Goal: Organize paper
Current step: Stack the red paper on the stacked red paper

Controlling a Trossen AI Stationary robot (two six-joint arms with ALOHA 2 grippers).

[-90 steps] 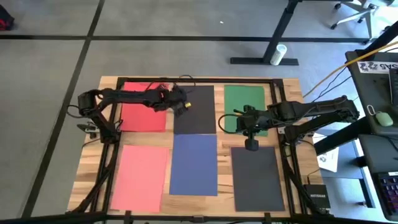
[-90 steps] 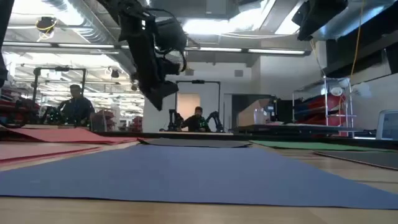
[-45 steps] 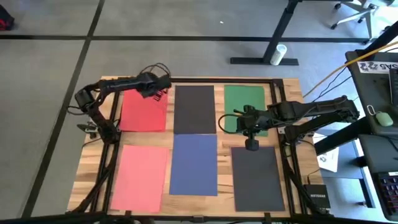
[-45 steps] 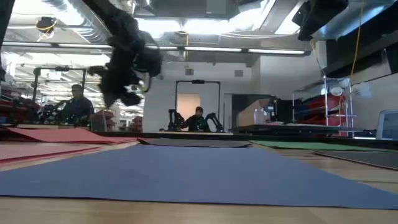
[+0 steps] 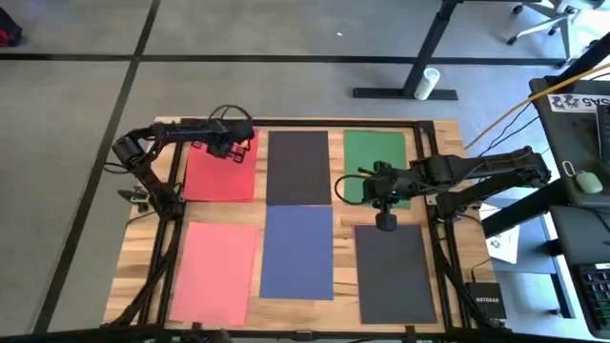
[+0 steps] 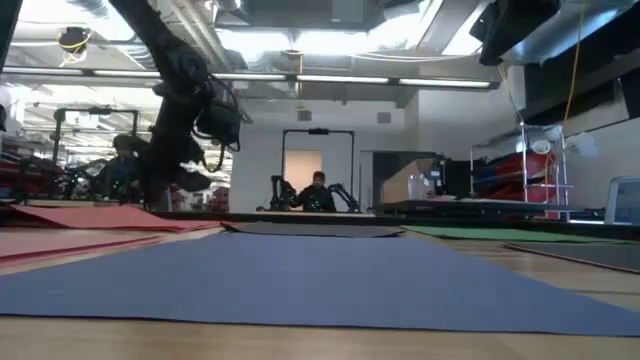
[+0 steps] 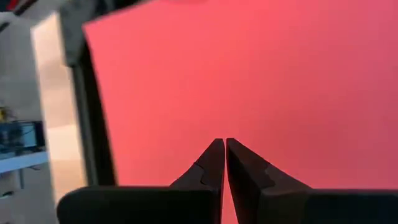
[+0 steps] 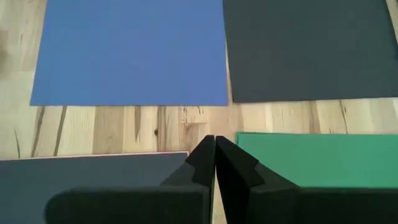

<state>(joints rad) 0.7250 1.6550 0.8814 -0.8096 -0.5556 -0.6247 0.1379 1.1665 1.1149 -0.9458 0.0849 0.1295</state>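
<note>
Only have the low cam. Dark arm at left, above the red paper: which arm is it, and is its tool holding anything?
Observer: Left arm. The left tool is shut and empty, above the red sheet.
Operator: Right one?
Observer: The right tool is shut too, above the gap between the green sheet and the lower black sheet.
Operator: Layout?
Observer: Six sheets lie flat, in two rows of three.

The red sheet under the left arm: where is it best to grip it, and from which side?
Probably its outer long edge, nearest the table's left side: the red sheet lies flat, so only an edge can be lifted. The left tool hovers shut above its far end.
</note>
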